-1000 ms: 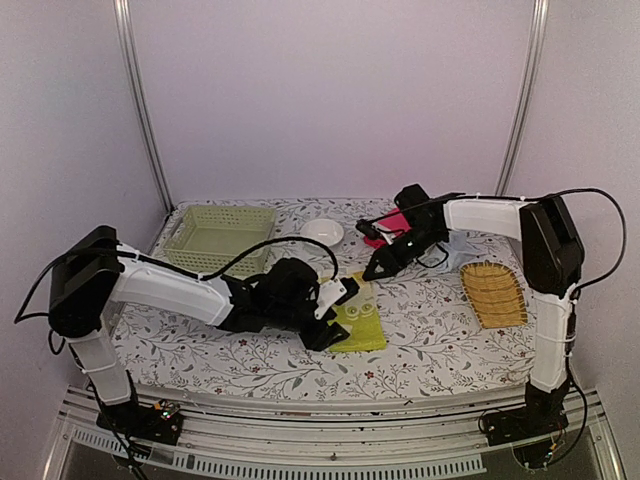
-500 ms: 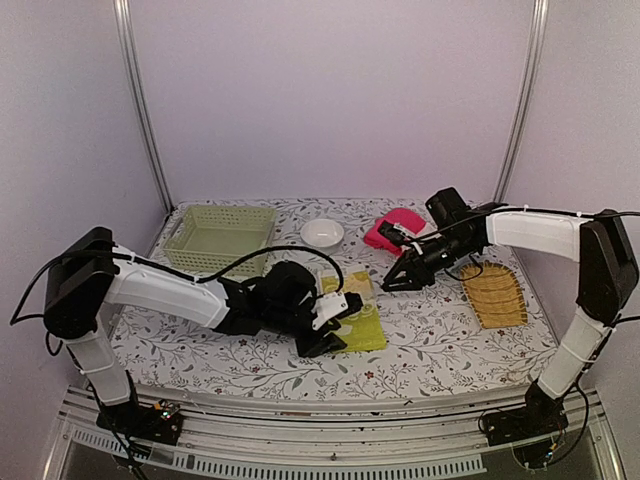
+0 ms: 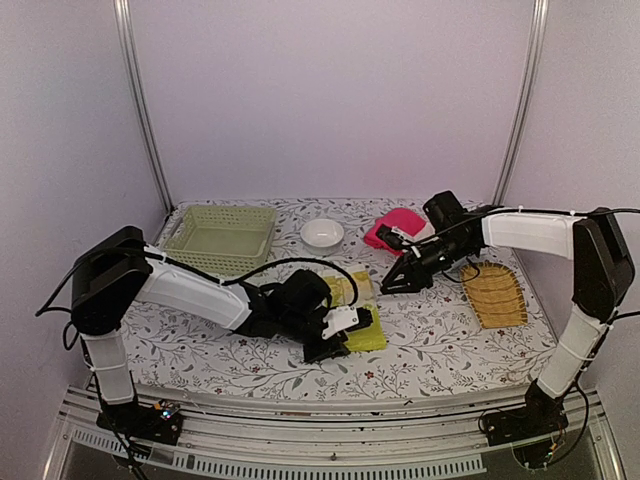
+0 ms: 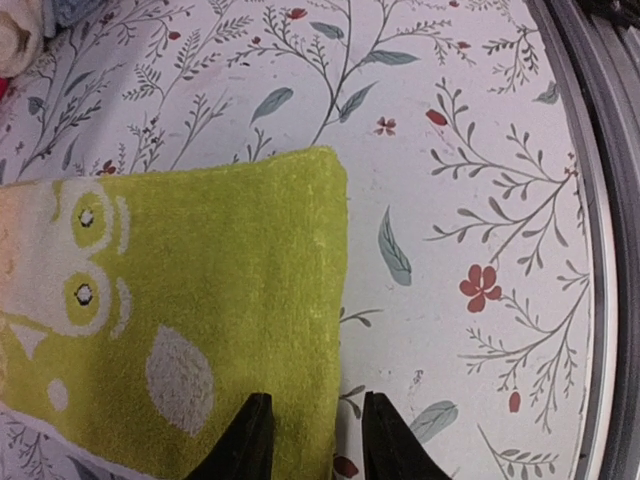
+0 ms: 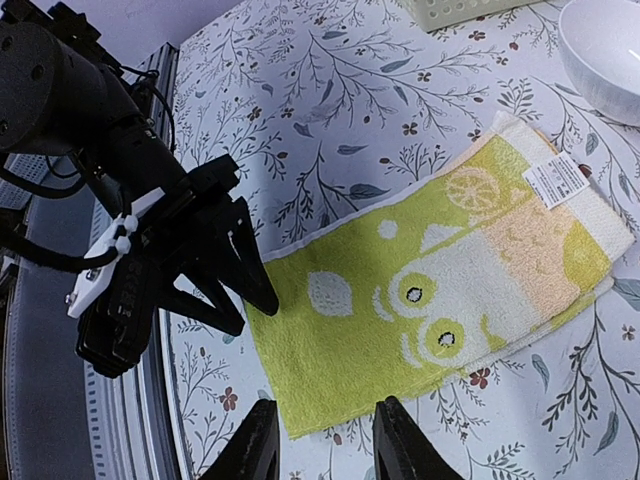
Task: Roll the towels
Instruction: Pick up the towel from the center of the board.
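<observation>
Logging floral-print table (image 3: 430, 340) carrying yellow-green towel (image 3: 365, 300), pink towel (image 3: 395, 222), white bowl (image 3: 322, 233), green basket (image 3: 222, 262), yellow slatted tray (image 3: 492, 293).

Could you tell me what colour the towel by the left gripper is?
The towel is yellow-green with cream motifs; clearest in the right wrist view.

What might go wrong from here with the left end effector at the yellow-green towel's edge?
1. The left end effector straddles the towel edge, one finger over cloth, one over bare table; closing may catch only the hem and slip off.
2. The towel seems to lie in two layers; pinching just the top would unfold it.
3. The right end effector hangs open near the same towel, so the arms could bump.
</observation>
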`<state>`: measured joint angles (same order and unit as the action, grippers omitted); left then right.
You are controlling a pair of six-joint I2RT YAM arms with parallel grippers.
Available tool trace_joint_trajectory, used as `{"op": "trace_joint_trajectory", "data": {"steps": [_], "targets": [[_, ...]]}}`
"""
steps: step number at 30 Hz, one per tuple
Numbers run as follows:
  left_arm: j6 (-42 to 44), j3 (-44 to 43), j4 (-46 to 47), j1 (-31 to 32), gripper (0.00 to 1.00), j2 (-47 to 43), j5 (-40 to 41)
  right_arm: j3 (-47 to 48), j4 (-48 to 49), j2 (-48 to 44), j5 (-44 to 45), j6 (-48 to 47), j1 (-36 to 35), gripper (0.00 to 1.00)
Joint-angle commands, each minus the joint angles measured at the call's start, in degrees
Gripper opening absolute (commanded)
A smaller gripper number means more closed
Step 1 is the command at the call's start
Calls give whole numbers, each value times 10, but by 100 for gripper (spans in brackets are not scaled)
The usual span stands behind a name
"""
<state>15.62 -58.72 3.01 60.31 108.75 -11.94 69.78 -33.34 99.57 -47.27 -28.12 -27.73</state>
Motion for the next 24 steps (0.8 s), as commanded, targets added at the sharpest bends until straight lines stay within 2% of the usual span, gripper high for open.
{"op": "trace_joint_trajectory", "data": {"steps": [1,8,13,18,24], "targets": [[16,-24,-20,12,30,28,23,1,3,18,-14,-10,1,35],[15,-20,-17,12,26,34,28,7,-2,31,-19,-11,1,35],[16,-13,-7,14,33,32,44,9,-3,34,-19,-12,1,35],[26,-4,8,21,34,32,54,10,-6,39,-19,-14,1,35],[40,4,22,30,19,31,80,12,-8,41,-20,-14,0,35]]}}
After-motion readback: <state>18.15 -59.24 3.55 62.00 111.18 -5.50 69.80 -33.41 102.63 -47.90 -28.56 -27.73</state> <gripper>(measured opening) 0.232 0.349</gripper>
